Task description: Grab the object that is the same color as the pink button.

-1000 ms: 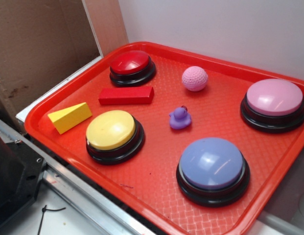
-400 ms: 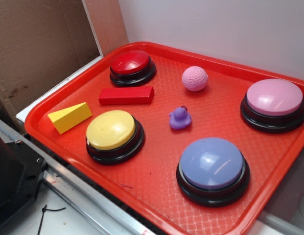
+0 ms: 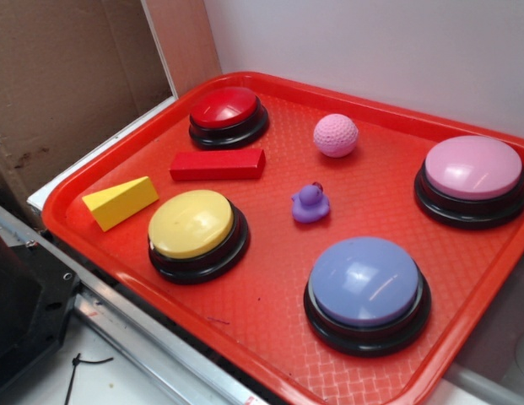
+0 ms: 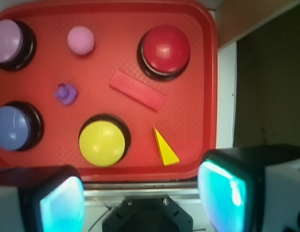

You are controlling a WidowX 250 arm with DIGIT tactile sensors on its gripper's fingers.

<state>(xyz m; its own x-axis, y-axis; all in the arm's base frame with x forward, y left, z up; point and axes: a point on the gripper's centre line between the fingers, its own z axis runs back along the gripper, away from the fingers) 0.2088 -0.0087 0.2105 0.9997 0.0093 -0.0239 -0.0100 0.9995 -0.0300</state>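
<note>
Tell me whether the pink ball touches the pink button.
Apart. The exterior view shows bare red tray between the pink ball and the pink button.

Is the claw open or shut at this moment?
Open: the claw fingers stand wide apart, empty, above the tray edge.

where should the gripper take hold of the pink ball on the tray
Grip the pink ball across its widest middle, coming straight down from above. It is round and dimpled, so any finger direction works, but pads off-centre would likely squeeze it out. It sits alone on the red tray, apart from the red button and purple duck, leaving room for open fingers.
</note>
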